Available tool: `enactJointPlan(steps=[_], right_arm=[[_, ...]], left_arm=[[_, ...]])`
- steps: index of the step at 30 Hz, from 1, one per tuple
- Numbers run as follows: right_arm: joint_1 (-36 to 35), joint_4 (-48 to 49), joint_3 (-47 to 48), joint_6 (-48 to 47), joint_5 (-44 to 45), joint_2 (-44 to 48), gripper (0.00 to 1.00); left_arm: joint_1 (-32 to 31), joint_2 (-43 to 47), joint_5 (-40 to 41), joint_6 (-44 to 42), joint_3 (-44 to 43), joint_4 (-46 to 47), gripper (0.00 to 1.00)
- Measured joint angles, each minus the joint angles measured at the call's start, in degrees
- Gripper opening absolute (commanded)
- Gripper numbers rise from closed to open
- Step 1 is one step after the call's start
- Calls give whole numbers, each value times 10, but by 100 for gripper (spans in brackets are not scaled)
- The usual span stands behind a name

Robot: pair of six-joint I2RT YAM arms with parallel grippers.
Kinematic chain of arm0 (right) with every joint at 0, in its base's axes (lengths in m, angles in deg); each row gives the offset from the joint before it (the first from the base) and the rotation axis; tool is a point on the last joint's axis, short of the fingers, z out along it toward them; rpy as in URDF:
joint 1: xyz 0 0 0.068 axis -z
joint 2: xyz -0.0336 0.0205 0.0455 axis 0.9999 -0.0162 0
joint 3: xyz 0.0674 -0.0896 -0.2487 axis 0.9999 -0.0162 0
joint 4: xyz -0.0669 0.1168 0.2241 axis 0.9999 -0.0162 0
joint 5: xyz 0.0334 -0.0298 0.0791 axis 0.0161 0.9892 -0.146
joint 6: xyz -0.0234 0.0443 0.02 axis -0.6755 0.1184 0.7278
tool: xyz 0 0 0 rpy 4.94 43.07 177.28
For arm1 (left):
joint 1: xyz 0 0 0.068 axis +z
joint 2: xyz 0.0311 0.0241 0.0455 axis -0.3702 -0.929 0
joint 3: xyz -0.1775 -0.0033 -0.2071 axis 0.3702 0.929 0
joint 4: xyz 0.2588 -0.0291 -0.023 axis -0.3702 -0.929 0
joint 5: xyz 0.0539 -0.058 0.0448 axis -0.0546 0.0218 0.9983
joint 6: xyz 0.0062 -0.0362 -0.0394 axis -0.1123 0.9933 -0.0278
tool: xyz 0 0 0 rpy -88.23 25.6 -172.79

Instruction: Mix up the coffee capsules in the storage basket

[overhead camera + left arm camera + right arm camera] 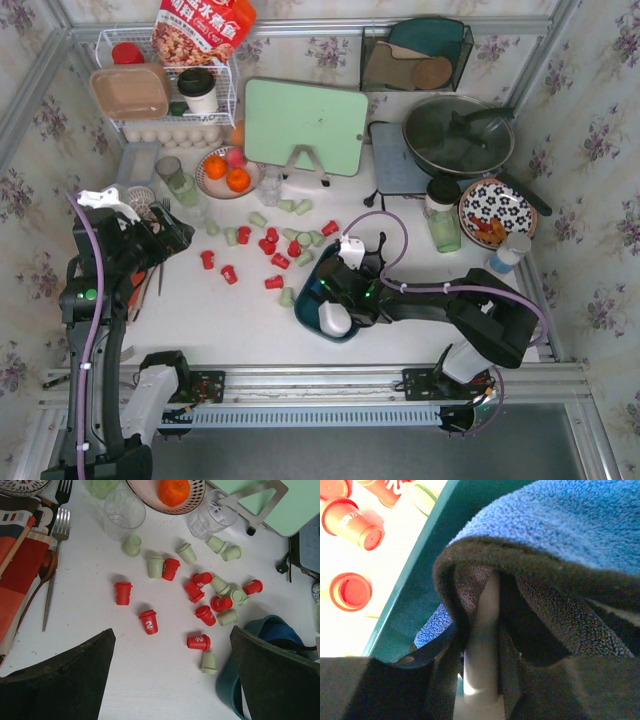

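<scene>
White table (230,320) holds the coffee capsules (199,642) scattered, none visibly in the storage basket (226,682), where the right gripper (481,630) pinches a fleece cloth (560,525), while the left gripper (172,635) hovers spread wide, so mixing looks unstarted!

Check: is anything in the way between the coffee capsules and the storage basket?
No. A blue and dark fleece cloth lies in the storage basket, with the right gripper down in it. The coffee capsules lie scattered on the table outside it.
</scene>
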Motion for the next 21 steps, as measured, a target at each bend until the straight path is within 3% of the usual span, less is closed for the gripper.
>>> enactJointPlan(steps=[5, 9, 11, 16, 20, 21], right_arm=[[3, -30, 11, -15, -14, 16, 21], [3, -57, 23, -31, -22, 66, 3], [3, -66, 29, -38, -23, 91, 0], [3, -95, 42, -59, -21, 134, 1], [3, -129, 73, -87, -20, 150, 22], [3, -144, 88, -97, -19, 148, 22]], left_arm=[[0, 2, 0, 0, 0, 0, 100], [0, 3, 0, 0, 0, 0, 100], [0, 3, 0, 0, 0, 0, 100], [0, 4, 0, 0, 0, 0, 100], [0, 5, 0, 0, 0, 0, 100], [0, 4, 0, 0, 0, 0, 100]])
